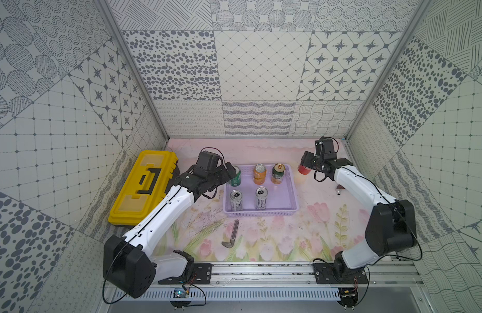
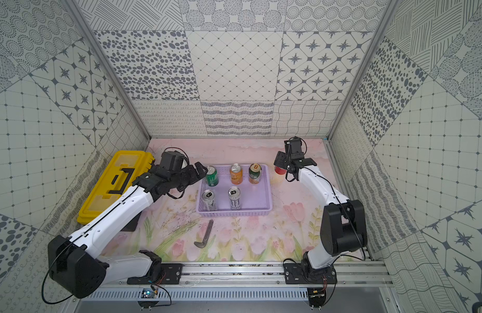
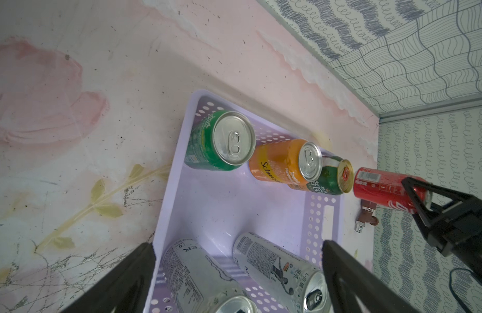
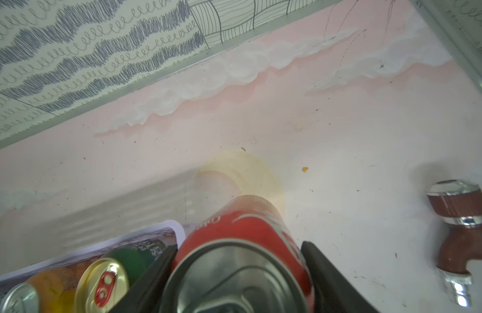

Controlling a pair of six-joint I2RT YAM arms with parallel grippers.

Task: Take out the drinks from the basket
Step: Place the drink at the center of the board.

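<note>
Floral tabletop (image 1: 275, 238): our right gripper (image 1: 305, 164) clamps the red can (image 1: 304, 170) just outside the basket (image 1: 261, 212), at its 2 o'clock corner. Our left gripper (image 1: 230, 169) gapes wide and empty by the green can (image 1: 235, 178) inside at 10 o'clock.

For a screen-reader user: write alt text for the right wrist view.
The right gripper clamps a red can by its sides over the pink table. Beside it shows a corner of the lavender basket holding a dark green gold-topped can and an orange can; a brown-and-chrome fitting lies apart on the table.
</note>
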